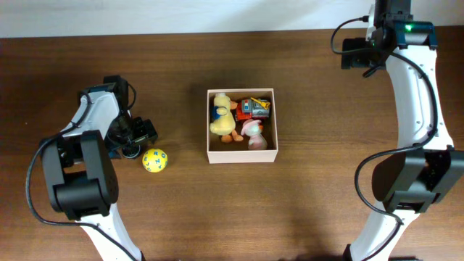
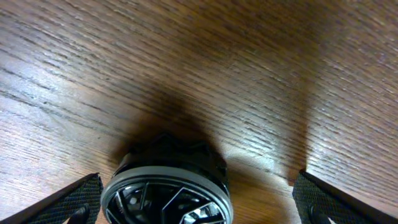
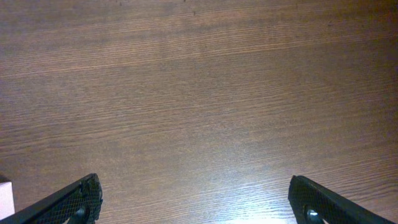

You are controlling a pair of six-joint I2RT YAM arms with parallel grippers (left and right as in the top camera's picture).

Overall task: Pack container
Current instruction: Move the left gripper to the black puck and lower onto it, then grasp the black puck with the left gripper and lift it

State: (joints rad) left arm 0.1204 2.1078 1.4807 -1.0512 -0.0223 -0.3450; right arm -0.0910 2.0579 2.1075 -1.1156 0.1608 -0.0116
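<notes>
The container is a square white-walled box at the table's middle. In it lie a yellow plush duck, a red toy car and a pink toy. A yellow ball rests on the table to its left. My left gripper is low over the table just left of the ball. It is open around a black round toy with a grey rim, and a wide gap remains on the toy's right side. My right gripper is open over bare wood, far back right.
The dark wooden table spans most of the overhead view. My right arm runs along the right side. A small white corner shows at the left edge of the right wrist view.
</notes>
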